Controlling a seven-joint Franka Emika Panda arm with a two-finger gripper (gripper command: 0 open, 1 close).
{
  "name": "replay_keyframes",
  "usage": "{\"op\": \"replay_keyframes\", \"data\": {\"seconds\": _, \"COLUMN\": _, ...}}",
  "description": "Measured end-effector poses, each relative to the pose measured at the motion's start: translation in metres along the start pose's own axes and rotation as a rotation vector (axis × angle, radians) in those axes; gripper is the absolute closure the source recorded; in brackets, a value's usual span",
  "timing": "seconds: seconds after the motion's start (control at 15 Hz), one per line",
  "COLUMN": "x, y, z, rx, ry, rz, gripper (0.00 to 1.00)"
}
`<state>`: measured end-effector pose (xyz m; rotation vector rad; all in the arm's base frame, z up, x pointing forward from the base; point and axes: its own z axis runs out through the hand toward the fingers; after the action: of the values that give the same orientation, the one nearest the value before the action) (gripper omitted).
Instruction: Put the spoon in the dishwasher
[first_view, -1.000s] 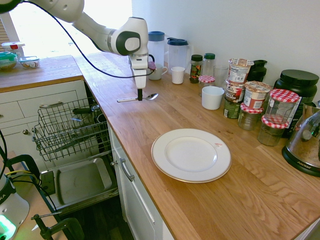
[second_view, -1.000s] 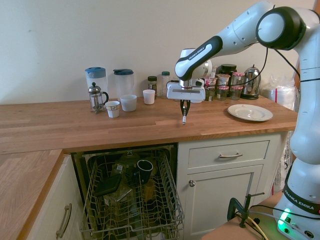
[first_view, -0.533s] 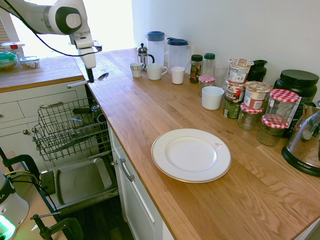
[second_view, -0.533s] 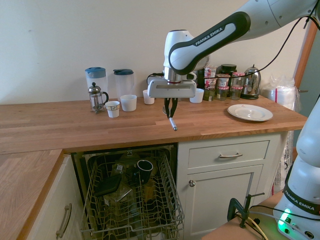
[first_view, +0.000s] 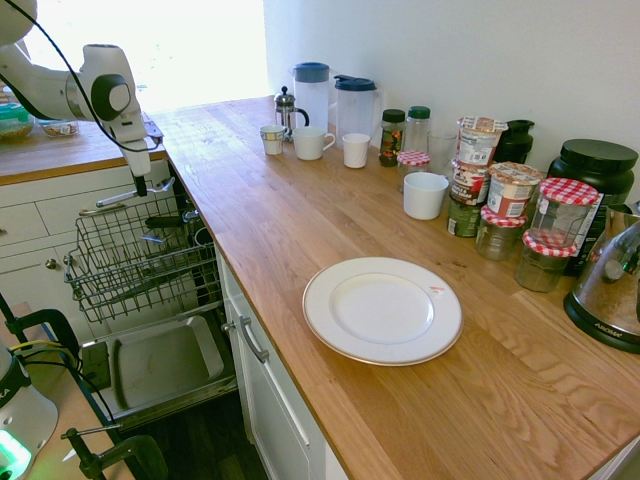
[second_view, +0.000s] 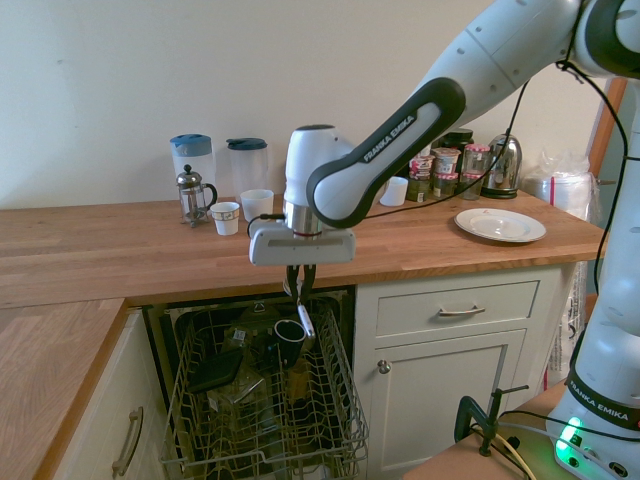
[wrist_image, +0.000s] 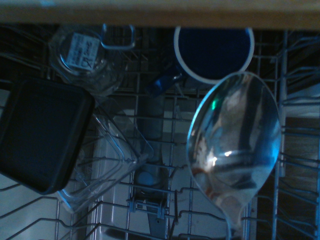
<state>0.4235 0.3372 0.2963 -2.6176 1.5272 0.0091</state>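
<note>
Gripper (second_view: 302, 296) is pinching the spoon (second_view: 306, 324) by its handle. Below it is the rack (second_view: 330, 400), holding a mug (second_view: 290, 338) and a black container (second_view: 216, 370).

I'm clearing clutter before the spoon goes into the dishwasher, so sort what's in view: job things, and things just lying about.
Part of the job:
- spoon, held in the gripper
- dishwasher rack

Just lying about:
- plate
- French press
- kettle
- jars with checkered lids
</note>
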Motion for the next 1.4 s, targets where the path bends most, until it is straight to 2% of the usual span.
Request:
{"op": "replay_keyframes", "data": {"seconds": 0.27, "x": 0.001, "y": 0.003, "z": 0.056, "rx": -0.028, "ry": -0.040, "rz": 0.042, "gripper": 1.00}}
{"op": "replay_keyframes", "data": {"seconds": 0.53, "x": 0.025, "y": 0.003, "z": 0.092, "rx": -0.058, "ry": -0.071, "rz": 0.109, "gripper": 1.00}}
{"op": "replay_keyframes", "data": {"seconds": 1.0, "x": 0.032, "y": 0.017, "z": 0.146, "rx": -0.135, "ry": -0.106, "rz": 0.137, "gripper": 1.00}}
{"op": "replay_keyframes", "data": {"seconds": 1.07, "x": 0.034, "y": 0.017, "z": 0.152, "rx": -0.142, "ry": -0.110, "rz": 0.131, "gripper": 0.00}}
{"op": "replay_keyframes", "data": {"seconds": 1.4, "x": 0.040, "y": 0.008, "z": 0.168, "rx": -0.150, "ry": -0.125, "rz": 0.111, "gripper": 0.00}}
